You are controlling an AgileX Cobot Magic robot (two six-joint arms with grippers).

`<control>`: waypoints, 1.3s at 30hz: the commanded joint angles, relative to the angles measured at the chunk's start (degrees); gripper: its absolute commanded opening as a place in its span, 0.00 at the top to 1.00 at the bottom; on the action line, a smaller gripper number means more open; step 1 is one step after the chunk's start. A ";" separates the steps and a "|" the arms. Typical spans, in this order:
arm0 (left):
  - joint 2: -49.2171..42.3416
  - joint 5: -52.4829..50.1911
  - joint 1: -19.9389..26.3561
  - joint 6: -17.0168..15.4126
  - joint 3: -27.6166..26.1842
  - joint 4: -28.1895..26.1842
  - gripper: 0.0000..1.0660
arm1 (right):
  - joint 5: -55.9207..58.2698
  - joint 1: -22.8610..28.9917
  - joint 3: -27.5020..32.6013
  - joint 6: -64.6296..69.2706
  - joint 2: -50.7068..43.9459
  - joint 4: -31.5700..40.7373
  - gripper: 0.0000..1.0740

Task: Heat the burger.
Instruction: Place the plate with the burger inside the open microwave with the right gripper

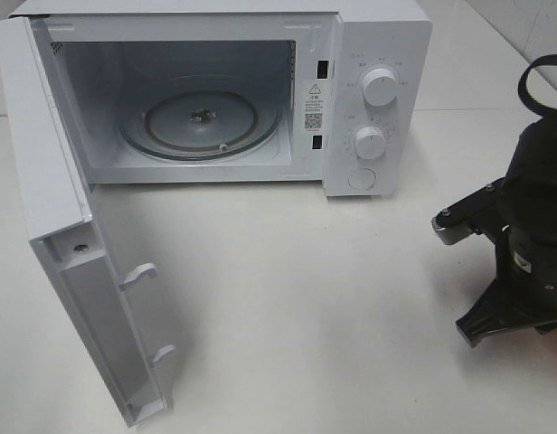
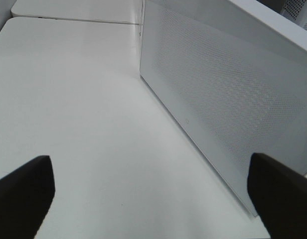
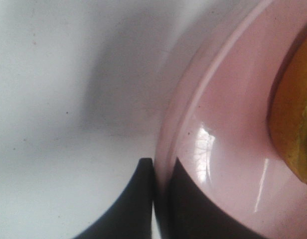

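Only a sliver of the burger [image 3: 293, 109] shows, in the right wrist view: a curved, golden-orange bun surface, blurred, lying on the pink plate [image 3: 233, 129]; the plate is glossy and round-rimmed, with bright glints on its glaze; the right gripper [image 3: 161, 164] has its dark fingers pressed together on that rim, pinching it. In the high view the right arm [image 1: 532, 208], black and angular, stands at 4 o'clock and only a sliver of the plate, no burger, shows there; the white boxy microwave [image 1: 369, 54] sits at 11 o'clock, its door [image 1: 52, 181] swung out toward 8 o'clock, a round glass turntable [image 1: 202, 122] inside, two round knobs [image 1: 380, 86] at 1 o'clock; the table [image 1: 306, 298] is smooth and white. The left gripper [image 2: 153, 194] hangs with fingers spread wide beside the door's perforated panel.
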 commanded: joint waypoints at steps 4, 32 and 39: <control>-0.97 -0.06 0.06 0.06 -0.06 -0.11 0.08 | 6.53 2.12 0.40 1.03 -4.13 -3.21 1.00; -0.97 -0.06 0.06 0.06 -0.06 -0.11 0.08 | 14.55 24.29 0.40 -3.67 -15.99 -1.95 1.00; -0.97 -0.06 0.06 0.06 -0.06 -0.11 0.08 | 14.78 32.26 0.40 -5.33 -16.10 -2.06 1.00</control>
